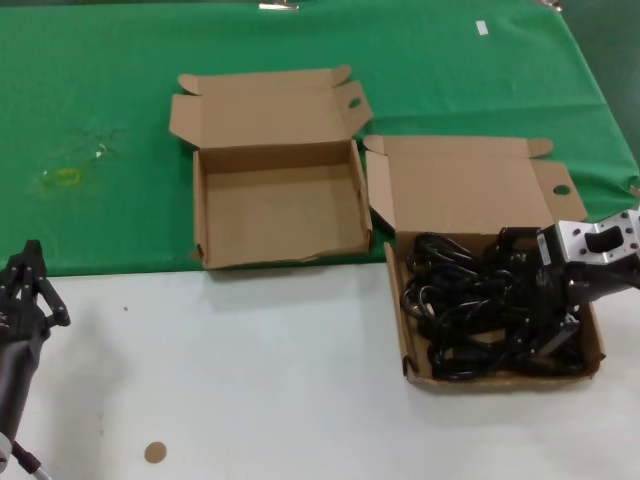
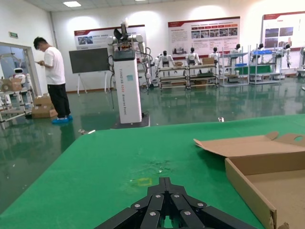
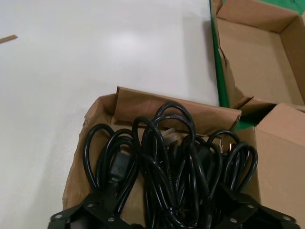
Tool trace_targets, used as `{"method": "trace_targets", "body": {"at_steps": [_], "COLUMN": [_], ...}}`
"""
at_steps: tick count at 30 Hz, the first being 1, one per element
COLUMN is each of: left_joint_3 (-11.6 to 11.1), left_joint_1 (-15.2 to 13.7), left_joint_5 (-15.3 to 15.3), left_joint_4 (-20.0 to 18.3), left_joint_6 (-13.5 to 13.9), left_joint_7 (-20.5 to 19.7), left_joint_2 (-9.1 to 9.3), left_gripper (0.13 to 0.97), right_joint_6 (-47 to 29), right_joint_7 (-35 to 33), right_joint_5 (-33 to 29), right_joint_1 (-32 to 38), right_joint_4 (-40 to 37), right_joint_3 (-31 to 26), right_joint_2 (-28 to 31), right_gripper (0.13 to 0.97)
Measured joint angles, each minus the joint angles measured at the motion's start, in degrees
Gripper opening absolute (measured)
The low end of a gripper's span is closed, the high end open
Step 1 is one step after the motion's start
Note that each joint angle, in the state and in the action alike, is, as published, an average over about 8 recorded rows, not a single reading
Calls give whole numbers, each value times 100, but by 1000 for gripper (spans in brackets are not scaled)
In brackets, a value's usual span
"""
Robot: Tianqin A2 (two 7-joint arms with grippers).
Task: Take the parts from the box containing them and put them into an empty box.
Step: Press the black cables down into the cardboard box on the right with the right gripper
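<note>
On white tabletop point(image 1: 250, 370), the parts point(image 1: 470, 310) are straddled by the right gripper point(image 1: 545, 300), fingers apparently spread wide, directly above the tangle.

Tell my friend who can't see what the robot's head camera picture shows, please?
The right gripper reaches down into a cardboard box full of tangled black power cords. An empty box sits open beside it on the green cloth, and the left gripper waits far off.
</note>
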Motion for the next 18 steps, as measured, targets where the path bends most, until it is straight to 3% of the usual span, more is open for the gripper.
{"method": "trace_targets", "body": {"at_steps": [9,18], "left_joint_3": [0,0], "left_joint_1": [0,0], "left_joint_5": [0,0], "left_joint_4": [0,0], "left_joint_6": [0,0], "left_joint_7": [0,0], "left_joint_2": [0,0], "left_gripper": [144,144], "right_joint_6": [-60,-146], "right_joint_7": [-94,-90], "right_joint_5": [-275,-444], "right_joint_1": [62,121], "right_joint_4": [-245,-314], "right_joint_3": [45,96], "right_joint_2": [-199,-290], "right_gripper": [675,455]}}
